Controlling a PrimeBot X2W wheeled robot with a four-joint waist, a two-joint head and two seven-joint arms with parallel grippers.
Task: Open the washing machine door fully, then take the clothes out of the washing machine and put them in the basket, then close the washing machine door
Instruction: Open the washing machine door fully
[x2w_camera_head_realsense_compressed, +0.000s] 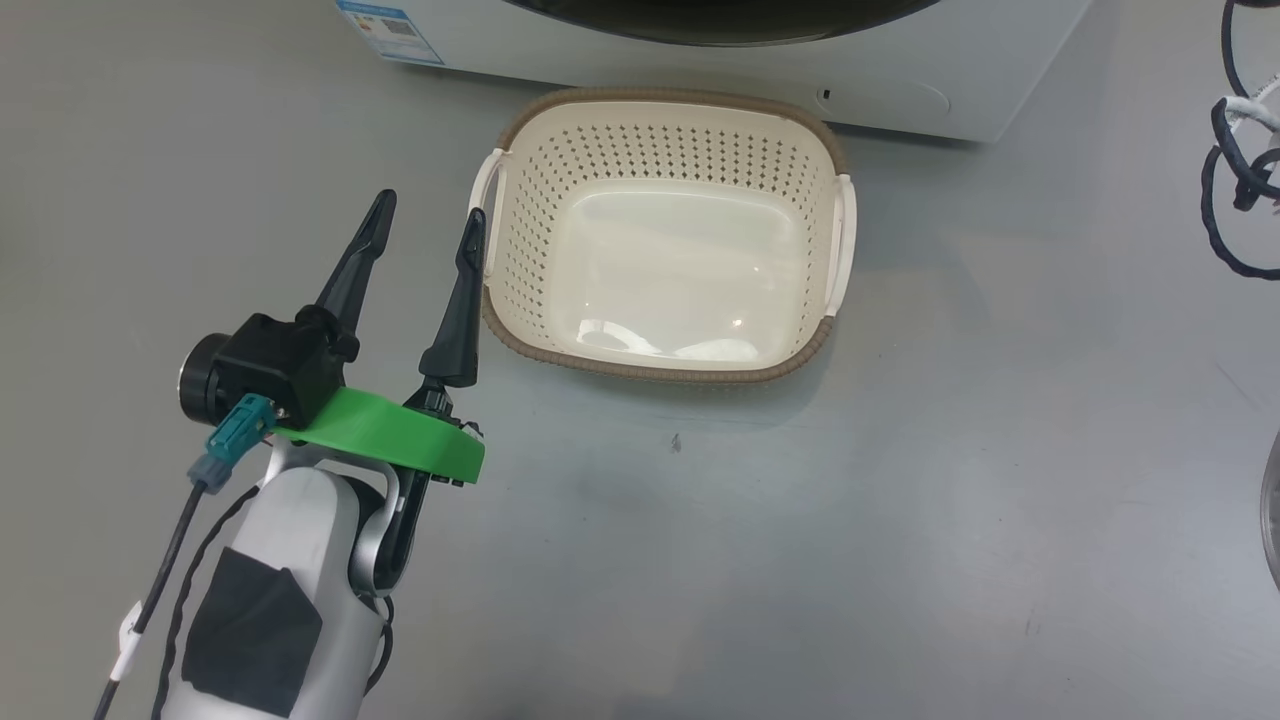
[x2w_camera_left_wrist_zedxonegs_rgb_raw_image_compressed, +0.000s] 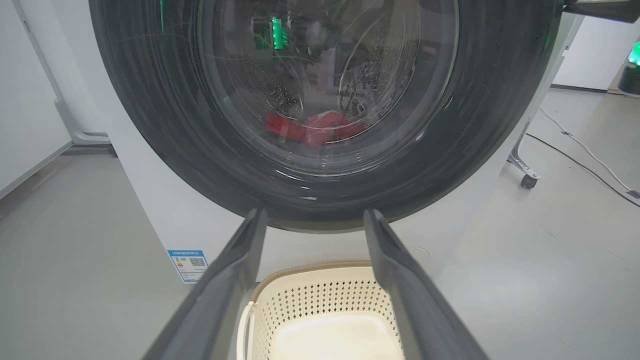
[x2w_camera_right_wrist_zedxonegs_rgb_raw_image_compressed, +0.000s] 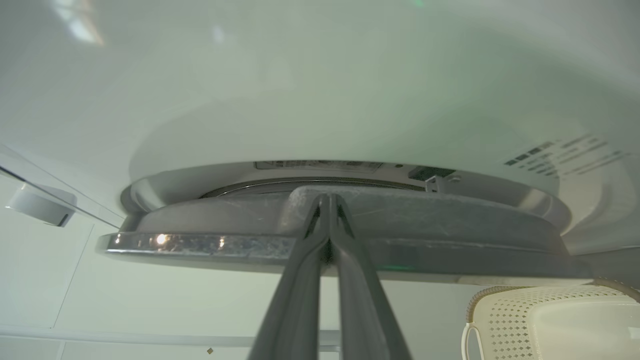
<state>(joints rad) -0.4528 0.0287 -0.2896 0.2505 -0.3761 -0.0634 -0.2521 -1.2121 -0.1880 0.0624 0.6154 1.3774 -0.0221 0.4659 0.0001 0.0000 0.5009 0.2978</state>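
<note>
The cream basket (x2w_camera_head_realsense_compressed: 650, 98) stands empty on the grey floor in front of the white washing machine (x2w_camera_head_realsense_compressed: 700, 70). My left gripper (x2w_camera_head_realsense_compressed: 430, 205) is open beside the basket's left handle, holding nothing. Its wrist view looks between the open fingers (x2w_camera_left_wrist_zedxonegs_rgb_raw_image_compressed: 240, 260) at the washing machine door (x2w_camera_left_wrist_zedxonegs_rgb_raw_image_compressed: 150, 125). Behind the door's glass, the red clothes (x2w_camera_left_wrist_zedxonegs_rgb_raw_image_compressed: 320, 127) lie in the drum. My right gripper (x2w_camera_right_wrist_zedxonegs_rgb_raw_image_compressed: 327, 197) is shut, its tips pressed into a grey recess on the door's edge (x2w_camera_right_wrist_zedxonegs_rgb_raw_image_compressed: 450, 220). That door edge stands a little off the machine's front (x2w_camera_right_wrist_zedxonegs_rgb_raw_image_compressed: 300, 100). The basket (x2w_camera_right_wrist_zedxonegs_rgb_raw_image_compressed: 525, 310) shows at lower right.
Black cables (x2w_camera_head_realsense_compressed: 1235, 170) hang at the right. A blue sticker (x2w_camera_left_wrist_zedxonegs_rgb_raw_image_compressed: 189, 265) marks the machine's lower left corner. A wheeled stand leg (x2w_camera_left_wrist_zedxonegs_rgb_raw_image_compressed: 525, 175) and a floor cable (x2w_camera_left_wrist_zedxonegs_rgb_raw_image_compressed: 585, 155) lie to the machine's right. Open floor spreads in front of the basket.
</note>
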